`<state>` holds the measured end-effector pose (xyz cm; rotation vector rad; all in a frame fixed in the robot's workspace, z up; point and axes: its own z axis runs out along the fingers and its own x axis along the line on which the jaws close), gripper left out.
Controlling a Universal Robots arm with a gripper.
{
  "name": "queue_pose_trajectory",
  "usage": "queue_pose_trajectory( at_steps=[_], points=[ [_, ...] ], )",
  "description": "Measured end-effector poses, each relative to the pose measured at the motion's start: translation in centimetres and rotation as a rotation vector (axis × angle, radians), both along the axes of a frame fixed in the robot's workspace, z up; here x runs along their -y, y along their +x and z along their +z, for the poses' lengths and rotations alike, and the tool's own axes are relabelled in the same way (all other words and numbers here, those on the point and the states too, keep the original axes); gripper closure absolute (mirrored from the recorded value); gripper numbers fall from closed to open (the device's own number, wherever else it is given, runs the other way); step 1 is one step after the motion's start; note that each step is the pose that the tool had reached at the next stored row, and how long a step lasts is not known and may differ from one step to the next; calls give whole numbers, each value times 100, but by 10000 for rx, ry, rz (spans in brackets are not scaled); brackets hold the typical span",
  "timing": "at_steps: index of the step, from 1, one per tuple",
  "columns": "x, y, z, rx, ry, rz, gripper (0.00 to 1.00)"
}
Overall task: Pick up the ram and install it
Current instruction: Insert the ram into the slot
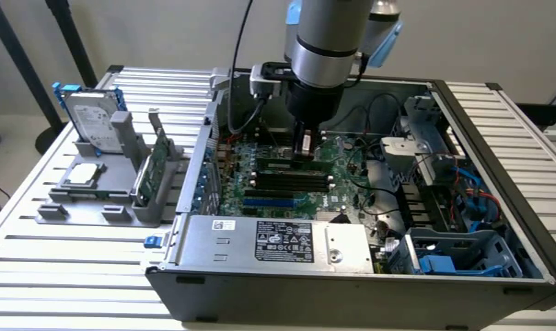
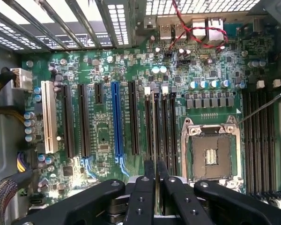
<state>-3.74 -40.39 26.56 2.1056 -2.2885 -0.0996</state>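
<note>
The pincer (image 1: 305, 152) (image 2: 156, 165) reaches down into the open computer case (image 1: 503, 179), its two black fingers (image 2: 149, 174) pinched together on the ram (image 2: 155, 136). The ram (image 1: 280, 163) stands on its edge among the black memory slots (image 2: 171, 131) of the motherboard (image 2: 103, 140), just beside the open processor socket (image 2: 210, 154). Whether it is fully seated in a slot cannot be told. A blue expansion slot (image 2: 115, 122) lies further off on the board. On the counter (image 1: 66, 265), at the exterior view's left of the case, a grey holder (image 1: 121, 207) carries a hard drive (image 1: 92, 121), a square silver processor chip (image 1: 83, 174) and an upright green card (image 1: 147, 172).
</note>
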Motion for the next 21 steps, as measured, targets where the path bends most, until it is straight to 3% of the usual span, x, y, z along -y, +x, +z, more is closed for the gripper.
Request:
queue_pose_trajectory(
  at_steps=[9, 21],
  points=[
    [3, 0, -160, 14, 2, 31, 86],
    [8, 0, -259, 14, 1, 31, 86]
  ],
)
